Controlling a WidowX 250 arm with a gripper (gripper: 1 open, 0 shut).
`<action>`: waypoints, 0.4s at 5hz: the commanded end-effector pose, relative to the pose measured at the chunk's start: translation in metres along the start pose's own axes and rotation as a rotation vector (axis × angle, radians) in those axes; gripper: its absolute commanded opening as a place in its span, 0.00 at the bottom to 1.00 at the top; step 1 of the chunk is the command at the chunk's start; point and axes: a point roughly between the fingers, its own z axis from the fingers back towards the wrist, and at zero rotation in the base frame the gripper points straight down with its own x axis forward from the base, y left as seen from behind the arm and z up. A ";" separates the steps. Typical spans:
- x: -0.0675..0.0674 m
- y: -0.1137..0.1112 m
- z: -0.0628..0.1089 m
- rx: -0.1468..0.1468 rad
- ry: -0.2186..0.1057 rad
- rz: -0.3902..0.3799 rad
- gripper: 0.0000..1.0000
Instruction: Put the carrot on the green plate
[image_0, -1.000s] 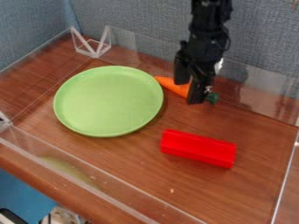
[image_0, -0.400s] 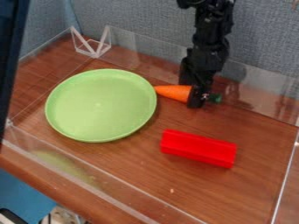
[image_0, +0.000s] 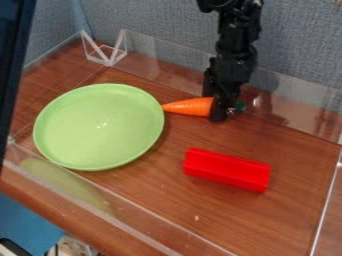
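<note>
Nearest me on the wooden surface I have the red rectangular block (image_0: 226, 170), which this job doesn't need. Left of it in my view lies the green plate (image_0: 99, 127), bare inside its rim. Just beyond, the carrot (image_0: 189, 107) lies beside the plate, tip toward the rim. My gripper (image_0: 222, 112) is down around its stub end, jaws narrowed on it. I judge I'm at the grasp; next I should lift straight up, check it holds, then carry it over the plate.

Brown tabletop (image_0: 171, 205) (wooden-looking) bears plate (image_0: 99, 126), carrot (image_0: 190, 107), red block (image_0: 226, 170)
</note>
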 end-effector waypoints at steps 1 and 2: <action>0.000 0.011 0.010 0.043 -0.053 0.005 0.00; -0.002 0.010 0.010 0.044 -0.067 0.004 0.00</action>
